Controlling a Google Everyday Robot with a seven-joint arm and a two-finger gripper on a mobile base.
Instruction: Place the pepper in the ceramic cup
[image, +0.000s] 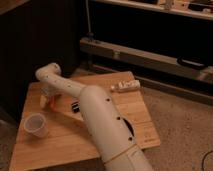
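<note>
My white arm (95, 115) reaches from the lower right across the wooden table (30, 155) to its left side. The gripper (48, 98) hangs below the wrist near the table's left edge, mostly hidden by the arm. Something orange, the pepper (45, 103), shows right under the gripper, at or just above the tabletop. The white ceramic cup (36, 125) stands upright on the table in front of the gripper, a short way nearer the camera and apart from it.
A small black object (76, 106) lies on the table beside my forearm. A pale bottle-like item (125, 86) lies near the far right corner. A dark round shape (129, 128) peeks out beside the arm. Dark shelving and a metal rail stand behind the table.
</note>
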